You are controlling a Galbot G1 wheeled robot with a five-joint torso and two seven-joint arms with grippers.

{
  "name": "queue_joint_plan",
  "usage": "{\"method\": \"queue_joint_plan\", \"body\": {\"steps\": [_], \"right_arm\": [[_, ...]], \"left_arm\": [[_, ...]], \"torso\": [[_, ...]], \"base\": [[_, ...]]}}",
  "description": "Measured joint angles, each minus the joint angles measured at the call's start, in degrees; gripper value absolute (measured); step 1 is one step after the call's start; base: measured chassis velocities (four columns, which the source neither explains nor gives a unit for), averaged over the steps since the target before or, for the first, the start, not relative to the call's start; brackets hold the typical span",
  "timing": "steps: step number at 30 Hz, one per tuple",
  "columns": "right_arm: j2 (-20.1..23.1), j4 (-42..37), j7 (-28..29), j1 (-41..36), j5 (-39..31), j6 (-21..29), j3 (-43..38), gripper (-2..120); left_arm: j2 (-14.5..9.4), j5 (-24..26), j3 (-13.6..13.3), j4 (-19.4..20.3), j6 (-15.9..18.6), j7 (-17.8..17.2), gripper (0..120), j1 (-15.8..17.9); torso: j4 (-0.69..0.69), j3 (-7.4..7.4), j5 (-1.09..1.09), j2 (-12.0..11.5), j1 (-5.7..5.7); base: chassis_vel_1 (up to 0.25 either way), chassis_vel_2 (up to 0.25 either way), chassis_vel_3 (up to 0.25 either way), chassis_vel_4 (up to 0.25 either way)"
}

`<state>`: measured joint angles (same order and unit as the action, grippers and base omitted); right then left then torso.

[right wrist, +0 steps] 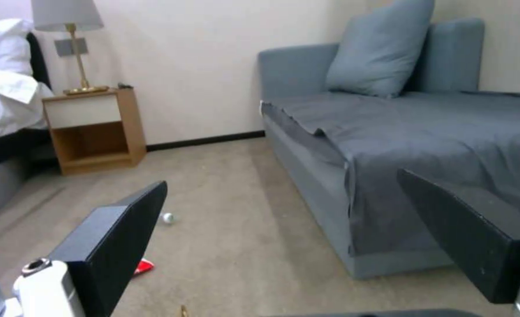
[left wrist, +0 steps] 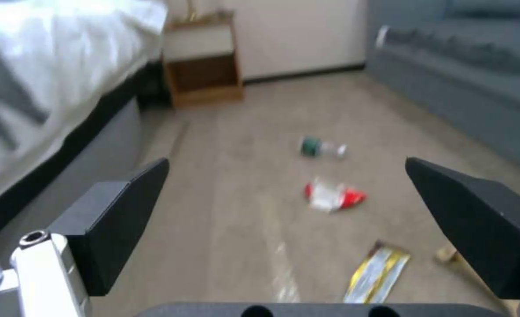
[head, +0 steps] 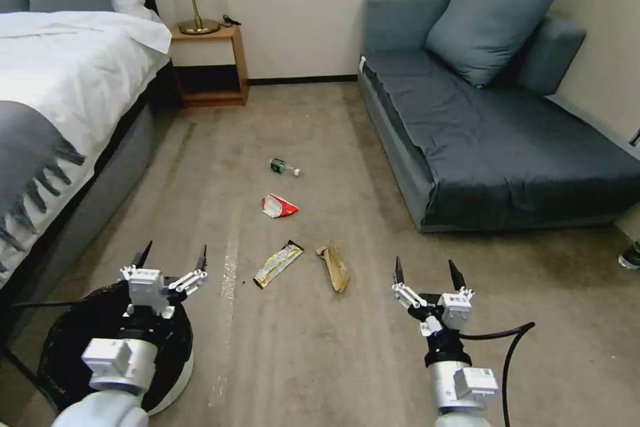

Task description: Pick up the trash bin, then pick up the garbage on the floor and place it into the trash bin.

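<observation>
Trash bin (head: pixel 175 373) seen lower left of head view, beneath left pincer (head: pixel 172 259), fingers apart, nothing held. Right pincer (head: pixel 427 272) likewise spread, empty. Garbage (head: pixel 278 263) scattered mid-floor. Risk: thin liner pinched, bin tipped.

Open carpet (head: pixel 320 347) runs down the middle of the room, hemmed by the bed (head: pixel 60 113) on the left and the sofa (head: pixel 493 140) on the right. Bottle (head: pixel 284 166), red packet (head: pixel 279 206), yellow wrapper (head: pixel 277 264) and paper bag (head: pixel 334 267) lie apart with bare floor around each. The trash bin (head: pixel 73 340) blocks the near-left corner beside the bed.
</observation>
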<state>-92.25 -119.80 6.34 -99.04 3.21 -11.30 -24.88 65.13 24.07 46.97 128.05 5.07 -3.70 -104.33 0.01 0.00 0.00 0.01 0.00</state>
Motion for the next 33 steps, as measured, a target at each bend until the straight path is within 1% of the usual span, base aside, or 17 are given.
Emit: {"method": "queue_joint_plan", "body": {"steps": [3, 4, 7, 8, 9, 11, 12, 13, 16, 18, 21, 23, 26, 27, 31, 32, 33], "right_arm": [[0.03, 1.3, -0.04, 0.37, -0.21, -0.21, -0.35, 100], [0.03, 1.3, -0.04, 0.37, -0.21, -0.21, -0.35, 100], [0.05, 2.41, -0.01, 1.01, -0.61, -0.45, -0.99, 100], [0.05, 2.41, -0.01, 1.01, -0.61, -0.45, -0.99, 100], [0.07, 2.83, 0.03, 1.3, -0.88, -0.46, -1.28, 100], [0.35, 3.48, 0.03, 1.78, -1.27, -0.5, -1.73, 100], [0.35, 3.48, 0.03, 1.78, -1.27, -0.5, -1.73, 100], [0.55, 3.86, 0.04, 2.12, -1.5, -0.51, -1.96, 100], [0.68, 4.46, 0.04, 2.8, -1.78, -0.51, -2.17, 100], [0.68, 4.64, 0.04, 2.97, -1.83, -0.51, -2.22, 100], [0.68, 5.05, 0.04, 3.27, -2.05, -0.51, -2.34, 100], [0.68, 5.13, 0.04, 3.33, -2.11, -0.51, -2.4, 100], [0.62, 5.27, 0.05, 3.49, -2.17, -0.51, -2.55, 100], [0.62, 5.27, 0.05, 3.49, -2.17, -0.51, -2.55, 100], [0.7, 5.8, -0.09, 3.38, -2.13, -0.7, -3.3, 100], [0.7, 5.8, -0.09, 3.38, -2.13, -0.7, -3.3, 100], [0.69, 5.93, -0.09, 3.38, -2.21, -0.73, -3.62, 100]], "left_arm": [[-0.83, 3.53, 6.43, -1.48, 6.28, 0.44, 100, -0.5], [-0.83, 3.53, 6.43, -1.48, 6.28, 0.44, 100, -0.5], [-1.63, 5.29, 14.18, -3.25, 17.21, 0.44, 100, 0.29], [-1.63, 5.29, 14.18, -3.25, 17.21, 0.44, 100, 0.29], [-2.25, 6.56, 16.85, -3.68, 21.57, 0.48, 100, 0.5], [-3.53, 8.43, 20.42, -4.61, 27.57, 0.78, 100, 0.8], [-3.53, 8.43, 20.42, -4.61, 27.57, 0.78, 100, 0.8], [-4.52, 9.17, 22.19, -5.48, 30.77, 1.2, 100, 1.03], [-6.74, 10.31, 24.27, -7.71, 35.71, 2.62, 100, 1.59], [-7.48, 10.21, 24.59, -8.68, 36.48, 3.05, 100, 1.7], [-10.17, 9.92, 24.9, -12.4, 37.79, 4.64, 100, 2.41], [-10.93, 10.22, 24.62, -13.51, 37.82, 5.07, 100, 2.72], [-13.18, 12.45, 22.34, -16.32, 37.82, 5.97, 99, 3.39], [-13.18, 12.45, 22.34, -16.32, 37.82, 5.97, 99, 3.39], [-17.27, 16.76, 18.34, -20.3, 37.63, 5.74, 99, 3.78], [-17.27, 16.76, 18.34, -20.3, 37.63, 5.74, 99, 3.78], [-17.9, 17.9, 17.19, -21.03, 37.58, 5.46, 99, 3.97]], "torso": [[-0.01, 0.0, -0.01, 0.0, 0.0], [-0.01, 0.0, -0.01, 0.0, 0.0], [0.0, 0.0, -0.02, 0.0, 0.0], [0.0, 0.0, -0.02, 0.0, 0.0], [0.0, 0.0, -0.01, 0.0, 0.0], [0.0, 0.0, 0.0, 0.0, 0.0], [0.0, 0.0, 0.0, 0.0, 0.0], [0.0, 0.0, -0.01, 0.0, 0.0], [0.0, 0.0, -0.01, -0.01, 0.0], [-0.01, 0.0, -0.01, -0.01, 0.0], [0.0, 0.0, -0.01, -0.01, 0.0], [-0.01, 0.0, 0.0, -0.01, 0.0], [-0.01, 0.0, -0.01, -0.01, 0.0], [-0.01, 0.0, -0.01, -0.01, 0.0], [-0.01, 0.0, 0.0, -0.01, 0.0], [-0.01, 0.0, 0.0, -0.01, 0.0], [-0.02, 0.0, 0.0, -0.01, 0.0]], "base": [[0.0, 0.0, 0.0, 0.0], [0.0, 0.0, 0.0, 0.0], [0.0, 0.0, 0.0, 0.0], [0.0, 0.0, 0.0, 0.0], [0.0, 0.0, 0.0, 0.0], [0.0, 0.0, 0.0, 0.0], [0.0, 0.0, 0.0, 0.0], [0.0, 0.0, 0.0, 0.0], [0.0, 0.0, 0.0, 0.0], [0.0, 0.0, 0.0, 0.0], [0.0, 0.0, 0.0, 0.0], [0.0, 0.0, 0.0, 0.0], [0.0, 0.0, 0.0, 0.0], [0.0, 0.0, 0.0, 0.0], [0.0, 0.0, 0.0, 0.0], [0.0, 0.0, 0.0, 0.0], [0.0, 0.0, 0.0, 0.0]]}}
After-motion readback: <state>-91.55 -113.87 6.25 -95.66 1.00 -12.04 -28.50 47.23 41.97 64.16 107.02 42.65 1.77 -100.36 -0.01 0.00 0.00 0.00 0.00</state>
